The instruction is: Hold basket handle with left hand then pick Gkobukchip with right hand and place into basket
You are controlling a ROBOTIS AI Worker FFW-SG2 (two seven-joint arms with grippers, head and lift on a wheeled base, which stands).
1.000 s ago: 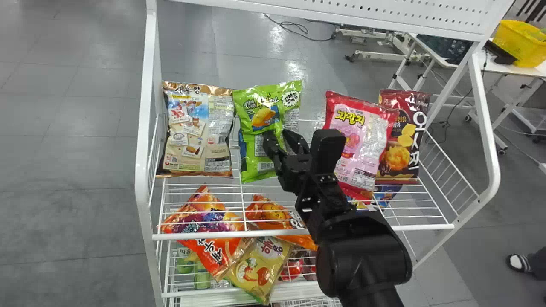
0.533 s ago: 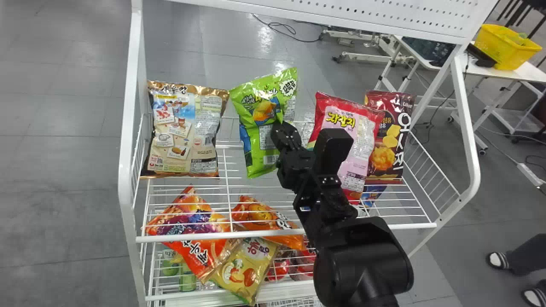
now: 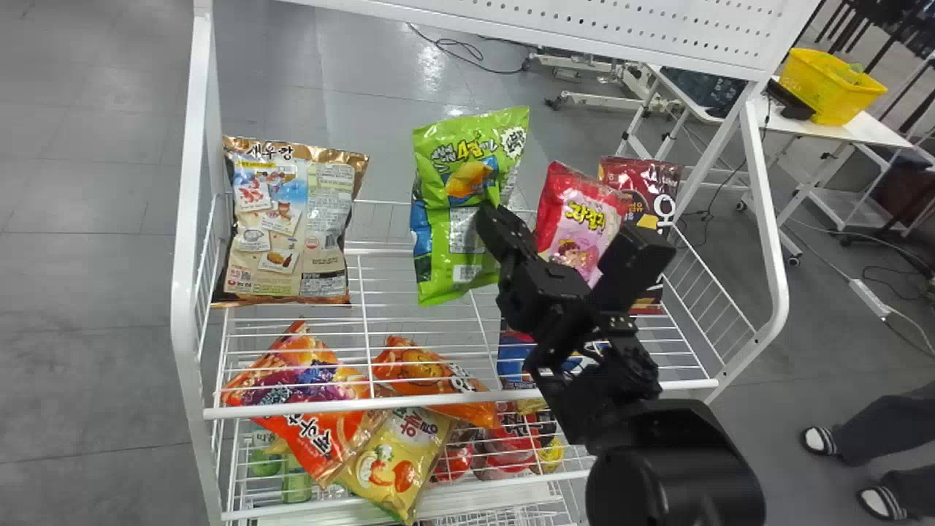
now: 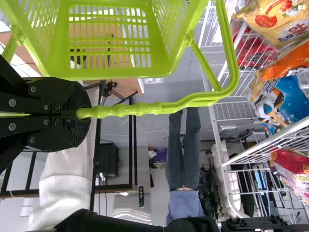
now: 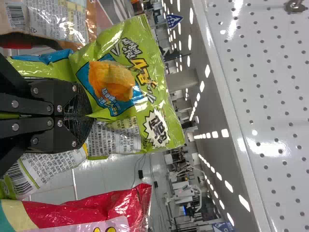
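The green Gkobukchip bag (image 3: 467, 197) hangs upright above the wire shelf, between a beige bag and a pink one. My right gripper (image 3: 488, 219) grips its right side in the head view. In the right wrist view the right gripper (image 5: 91, 116) is shut on the pinched film of the Gkobukchip bag (image 5: 113, 84). In the left wrist view my left gripper (image 4: 79, 114) is shut on the handle (image 4: 140, 109) of the lime-green basket (image 4: 120, 67), whose open frame hangs beside the shelf rack.
Near the held bag stand a beige bag (image 3: 285, 219), a pink bag (image 3: 577, 219) and a dark red bag (image 3: 643, 179). The rack's white side post (image 3: 191, 219) and front rail (image 3: 438, 400) frame the shelf. Orange bags lie on the level below.
The Gkobukchip bag has come up and away from its neighbours with my right gripper. The head view has shifted, so the rack appears farther left. The pink bag leans differently, partly behind the arm.
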